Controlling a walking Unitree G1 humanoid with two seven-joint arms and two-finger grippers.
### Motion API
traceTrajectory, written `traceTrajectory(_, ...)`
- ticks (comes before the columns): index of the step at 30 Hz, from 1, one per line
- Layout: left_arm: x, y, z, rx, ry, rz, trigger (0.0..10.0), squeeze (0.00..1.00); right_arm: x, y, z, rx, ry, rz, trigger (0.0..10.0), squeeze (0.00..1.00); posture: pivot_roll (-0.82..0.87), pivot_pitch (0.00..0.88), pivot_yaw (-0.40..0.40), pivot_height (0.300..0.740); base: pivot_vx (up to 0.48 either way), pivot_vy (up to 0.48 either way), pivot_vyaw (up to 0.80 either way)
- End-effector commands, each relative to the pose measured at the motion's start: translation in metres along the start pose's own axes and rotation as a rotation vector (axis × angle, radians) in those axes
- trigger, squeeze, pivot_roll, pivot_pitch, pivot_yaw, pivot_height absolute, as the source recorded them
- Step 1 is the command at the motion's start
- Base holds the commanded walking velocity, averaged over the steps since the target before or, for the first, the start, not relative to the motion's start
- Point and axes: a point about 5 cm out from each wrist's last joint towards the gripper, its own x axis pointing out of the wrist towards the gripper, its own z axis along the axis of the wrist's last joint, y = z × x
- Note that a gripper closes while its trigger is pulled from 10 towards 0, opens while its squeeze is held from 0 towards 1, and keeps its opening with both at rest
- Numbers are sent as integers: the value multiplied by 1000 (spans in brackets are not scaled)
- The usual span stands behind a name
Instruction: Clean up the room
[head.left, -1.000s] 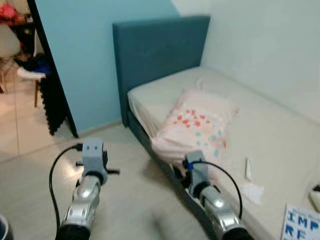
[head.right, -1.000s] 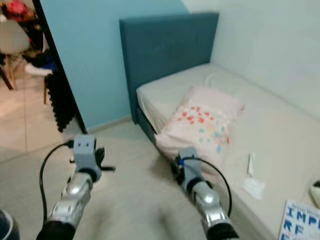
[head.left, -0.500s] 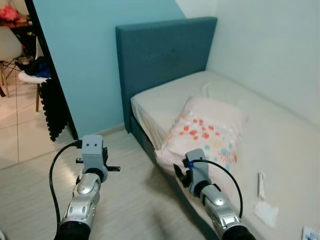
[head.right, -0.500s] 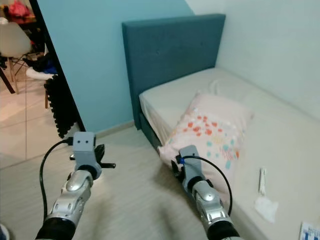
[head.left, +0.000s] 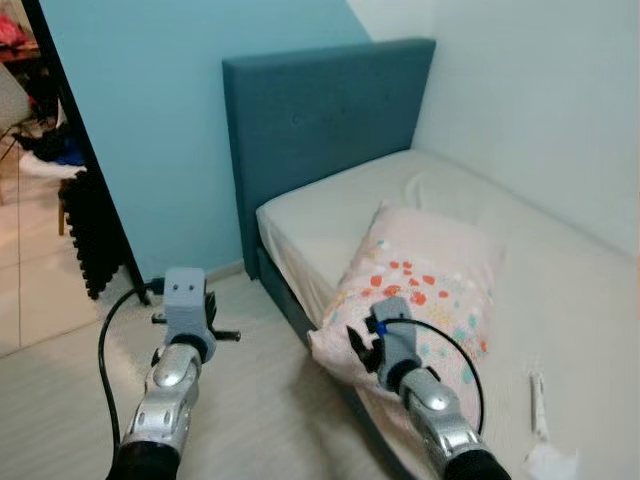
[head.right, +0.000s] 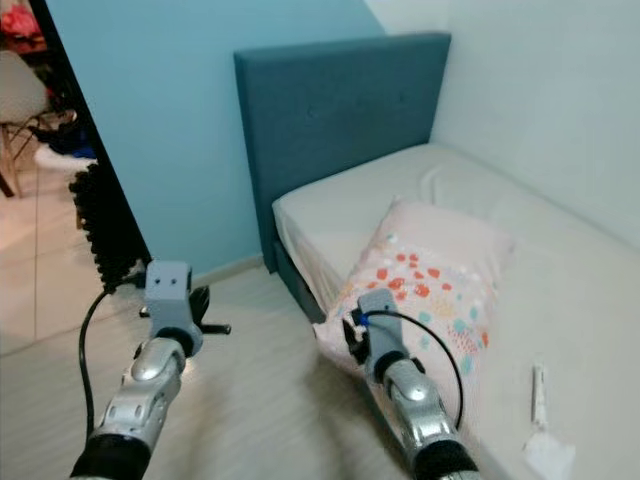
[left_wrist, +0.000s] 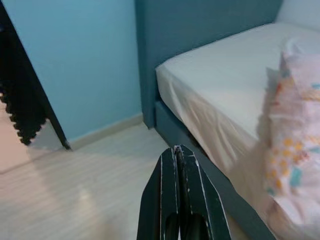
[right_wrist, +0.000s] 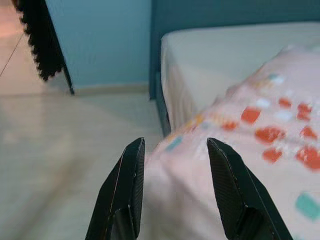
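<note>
While right claw (right_wrist: 175, 185) gapes, one pillow (head.left: 425, 290)

Silver arms (head.left: 170, 385), black cables (head.left: 108, 330)

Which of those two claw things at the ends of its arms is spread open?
The right end effector, fingers apart at the spotted pillow. The left end effector is pressed shut.
</note>
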Motion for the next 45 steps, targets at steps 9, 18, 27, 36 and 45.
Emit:
traceTrajectory(9,0,8,-1,9,9,9,10000,0,1,6,-2,19,1,4,10000,0,68,0,-51,740,333,0,0)
traceTrajectory(18,1,9,0,14,4,7,10000,0,1,6,-3,22,-5,1,10000,0,70,0,-48,740,334,0,0)
traceTrajectory(27,2,10,1,19,5,4,10000,0,1,7,-3,42,-5,-10,10000,0,73,0,-42,740,333,0,0)
traceTrajectory(36,4,13,1,28,9,2,10000,0,-1,6,-5,70,-5,-25,10000,0,70,0,-36,740,333,0,-622)
traceTrajectory(45,6,14,4,44,9,-14,10000,0,-6,10,-11,91,-4,-46,10000,0,69,0,-20,740,323,0,-415)
